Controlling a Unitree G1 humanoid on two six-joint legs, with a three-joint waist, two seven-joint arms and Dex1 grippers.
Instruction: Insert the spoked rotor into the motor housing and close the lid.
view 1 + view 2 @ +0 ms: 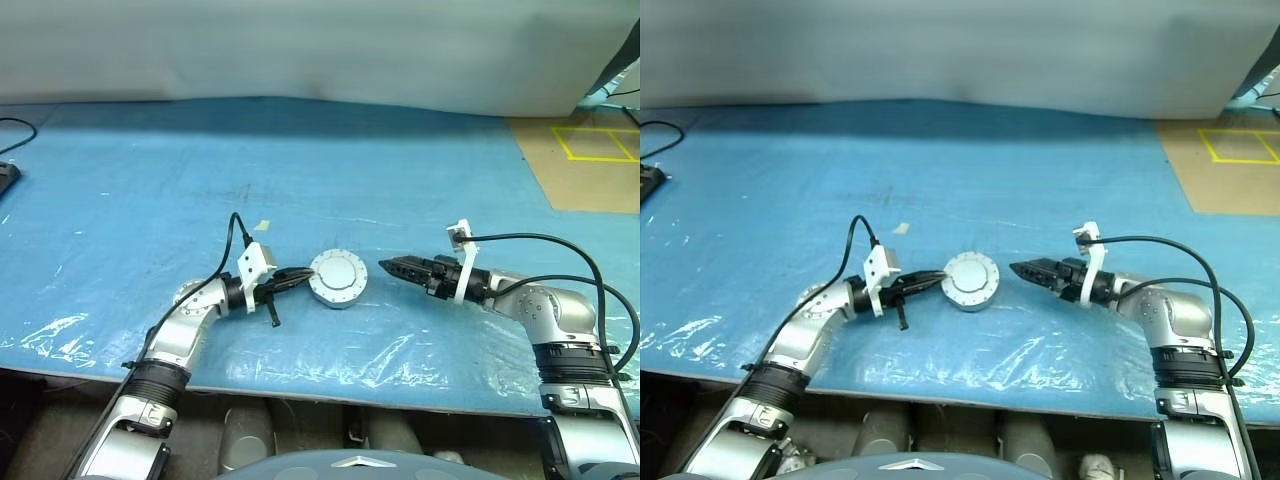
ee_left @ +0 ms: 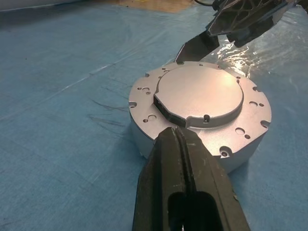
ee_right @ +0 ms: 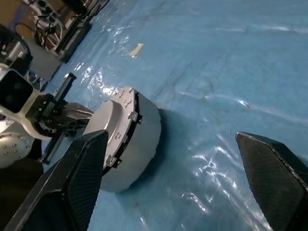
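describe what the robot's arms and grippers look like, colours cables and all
Both arms are silver-grey metal with black ribbed bands at the forearm joints. Each carries a white bracket at the wrist and a black cable looping back along the arm. The left gripper and right gripper have black, tapering jaws, dark and matte in the wrist views.

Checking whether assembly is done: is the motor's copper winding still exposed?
No, a flat silver lid covers the round housing, hiding any copper.
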